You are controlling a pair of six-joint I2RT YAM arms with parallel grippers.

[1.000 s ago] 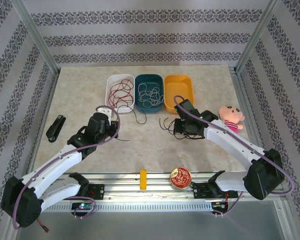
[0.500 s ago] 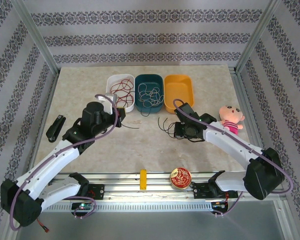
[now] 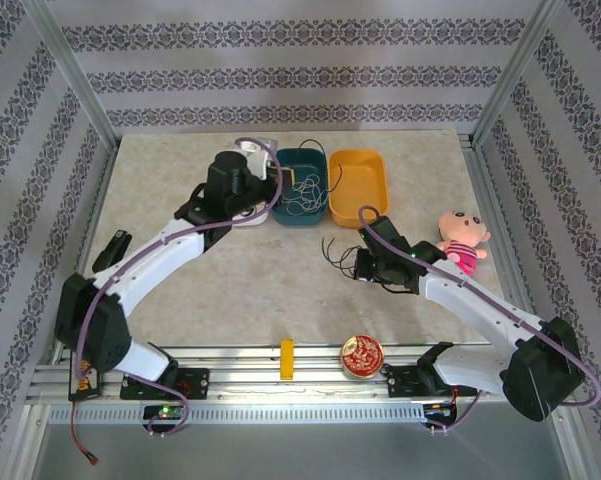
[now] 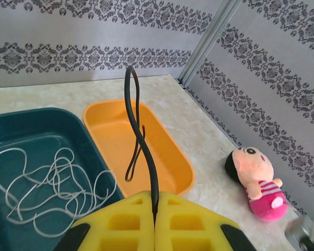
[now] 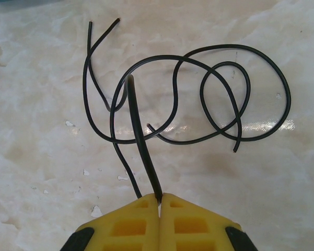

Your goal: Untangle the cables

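**CABLE SORTING: SLIP AND RE-TANGLE HAZARDS**

**Current state.** The left end effector (image 4: pixel 155 201) is fully closed on one black cable (image 4: pixel 137 120). It hangs above the trays at the far edge of the surface. The cable stands up from the jaws and droops in a narrow loop over the orange tray (image 4: pixel 167 151). The teal tray (image 4: pixel 21 120) beside it holds a loose white cable (image 4: pixel 73 180).

The right end effector (image 5: pixel 159 201) is fully closed on a black strand (image 5: pixel 139 133). It sits low over the surface, right of centre. Beyond the jaws, the remaining black loops (image 5: pixel 290 94) lie flat on the surface and cross one another at several points.

**Hazards.**
1. Slip, left side. The cable is pinched at one thin section. A quick move may pull it free before it is over the correct tray.
2. Wrong tray. The teal and orange trays touch. A release off-centre may drop black cable onto the white one and form a new tangle.
3. Drag, right side. The held strand passes across other loops. Lifting it may carry the whole bunch or tighten the crossings.
4. Whether the strand is separate from the loops cannot be determined.
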